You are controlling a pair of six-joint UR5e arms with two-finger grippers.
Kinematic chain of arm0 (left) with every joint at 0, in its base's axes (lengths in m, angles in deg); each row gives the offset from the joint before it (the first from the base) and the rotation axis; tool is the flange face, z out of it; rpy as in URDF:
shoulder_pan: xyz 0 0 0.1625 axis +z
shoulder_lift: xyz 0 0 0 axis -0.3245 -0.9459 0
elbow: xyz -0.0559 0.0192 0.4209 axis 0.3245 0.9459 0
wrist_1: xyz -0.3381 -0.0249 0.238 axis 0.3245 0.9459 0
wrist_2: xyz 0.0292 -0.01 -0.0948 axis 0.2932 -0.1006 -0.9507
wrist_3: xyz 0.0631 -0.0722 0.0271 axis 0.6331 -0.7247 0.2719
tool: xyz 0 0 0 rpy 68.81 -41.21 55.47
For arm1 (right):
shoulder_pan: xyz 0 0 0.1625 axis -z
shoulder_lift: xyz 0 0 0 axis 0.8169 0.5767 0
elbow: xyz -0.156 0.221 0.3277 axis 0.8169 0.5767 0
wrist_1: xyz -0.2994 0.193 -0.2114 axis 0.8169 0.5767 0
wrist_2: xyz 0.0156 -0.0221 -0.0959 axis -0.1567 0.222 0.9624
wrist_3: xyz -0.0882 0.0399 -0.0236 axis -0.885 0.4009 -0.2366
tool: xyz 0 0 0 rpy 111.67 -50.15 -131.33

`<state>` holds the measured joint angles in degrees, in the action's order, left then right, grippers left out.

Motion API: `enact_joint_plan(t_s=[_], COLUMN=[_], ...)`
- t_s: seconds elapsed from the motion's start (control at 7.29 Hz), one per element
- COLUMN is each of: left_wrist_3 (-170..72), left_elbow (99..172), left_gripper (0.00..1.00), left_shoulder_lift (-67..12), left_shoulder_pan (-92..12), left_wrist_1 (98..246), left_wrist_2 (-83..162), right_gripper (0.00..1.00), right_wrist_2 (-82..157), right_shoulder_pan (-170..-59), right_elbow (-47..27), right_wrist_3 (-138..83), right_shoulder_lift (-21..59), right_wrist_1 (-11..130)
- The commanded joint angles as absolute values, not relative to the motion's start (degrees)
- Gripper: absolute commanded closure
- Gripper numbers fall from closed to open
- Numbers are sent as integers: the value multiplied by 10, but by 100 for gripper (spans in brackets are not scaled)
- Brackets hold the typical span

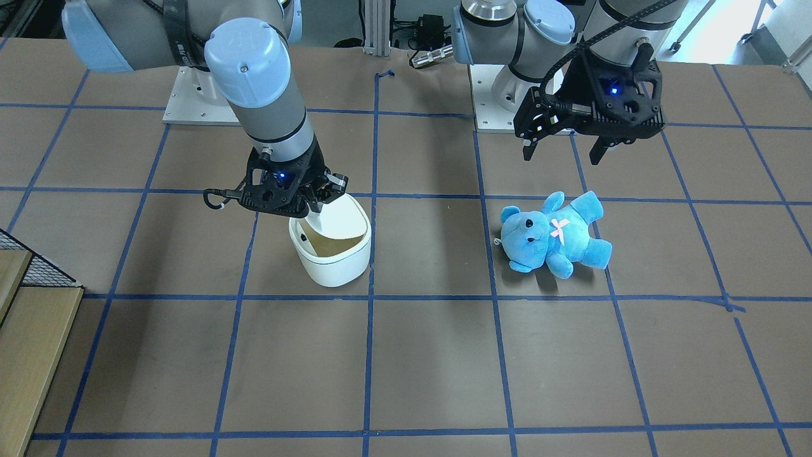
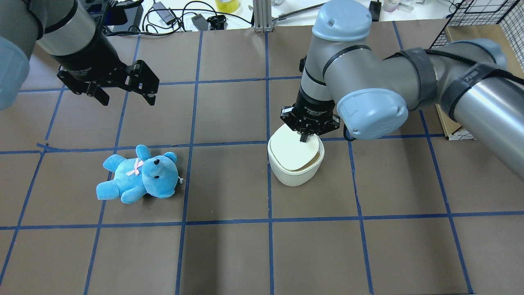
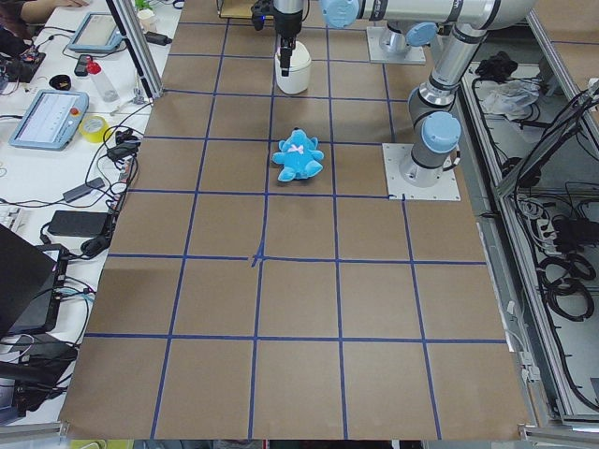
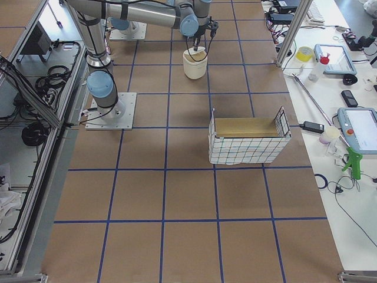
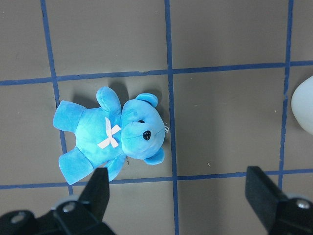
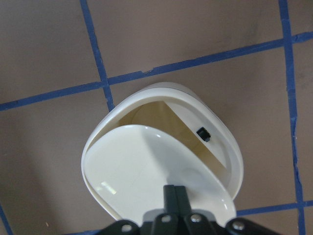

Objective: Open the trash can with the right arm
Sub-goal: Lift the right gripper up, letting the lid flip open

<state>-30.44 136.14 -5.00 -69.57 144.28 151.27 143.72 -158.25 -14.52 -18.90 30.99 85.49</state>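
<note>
The white trash can (image 1: 333,257) stands on the table in front of the right arm. Its lid (image 6: 146,171) is tilted partly up, and a gap on the side away from the robot shows the cream inside and a small black latch (image 6: 203,133). My right gripper (image 1: 317,204) points down with its fingers shut together, the tips on the lid near its rear edge; it also shows in the overhead view (image 2: 303,138) and the right wrist view (image 6: 174,193). My left gripper (image 1: 564,149) is open and empty, held in the air above the table.
A blue plush bear (image 1: 552,235) lies on its back below the left gripper and shows in the left wrist view (image 5: 112,134). A wire-sided box (image 4: 247,141) stands at the table's right end. The arms' base plates (image 1: 196,101) are at the robot's side.
</note>
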Motion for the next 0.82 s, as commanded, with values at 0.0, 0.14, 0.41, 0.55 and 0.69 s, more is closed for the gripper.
enact_joint_plan(t_s=[0.0,0.14,0.41,0.55,0.69], left_wrist_3=[-304,-304,-304,-304,-304], left_elbow=[1361,1361,1361,1361,1361], left_gripper=[0,0,0,0,0], left_shoulder_lift=[-50,-50,-50,-50,-50], left_shoulder_pan=[-696,-696,-696,-696,-696], left_wrist_1=[1443,1443,1443,1443,1443], left_wrist_2=[1513,1513,1513,1513,1513], right_gripper=[100,100,100,100,100], right_wrist_2=[1435,1436,1450,1461,1490], right_shoulder_pan=[-1574,-1571,-1539,-1512,-1495], right_elbow=[-65,-26,30,43,49], right_wrist_3=[-192,-195,-264,-325,-389], right_shoulder_lift=[310,310,310,310,311], right_wrist_1=[727,678,603,587,586])
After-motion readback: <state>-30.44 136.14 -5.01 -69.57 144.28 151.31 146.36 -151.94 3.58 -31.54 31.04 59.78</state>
